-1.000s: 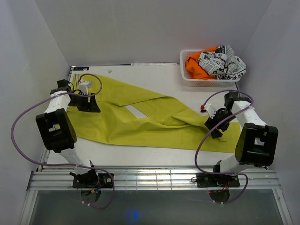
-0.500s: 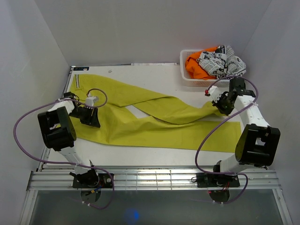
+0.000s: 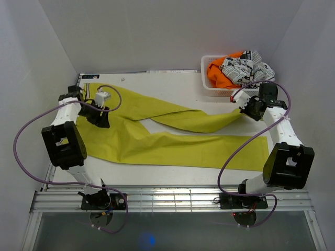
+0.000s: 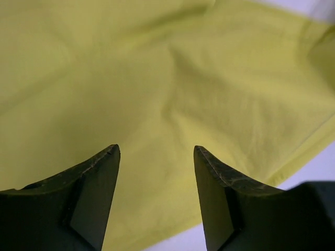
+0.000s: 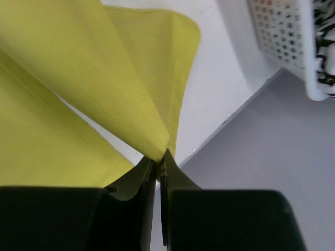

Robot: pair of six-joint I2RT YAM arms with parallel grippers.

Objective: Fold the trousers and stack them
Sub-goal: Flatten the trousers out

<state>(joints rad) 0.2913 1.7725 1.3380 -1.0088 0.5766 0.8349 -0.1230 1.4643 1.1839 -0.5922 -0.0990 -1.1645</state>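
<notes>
The mustard-yellow trousers [image 3: 157,144] lie spread on the white table [image 3: 172,83], waist at the left and legs running right. Over the waist part hangs my left gripper [image 3: 99,119], open, with only flat yellow cloth showing between its fingers [image 4: 155,151]. At the back right, my right gripper [image 3: 250,111] is shut on the end of the far leg, which it holds raised off the table. In the right wrist view the cloth [image 5: 104,78] fans out from the pinched tips [image 5: 158,157]. The near leg [image 3: 230,151] lies flat.
A white basket [image 3: 230,90] stands at the back right corner, close behind the right gripper. It holds an orange garment [image 3: 217,74] and a black-and-white printed cloth [image 3: 247,70]. Grey walls close in the table on the left, back and right.
The right gripper has shut on the far leg's end and carried it up and back toward the basket, straightening that leg. The left gripper dipped nearer, then returned over the waist.
</notes>
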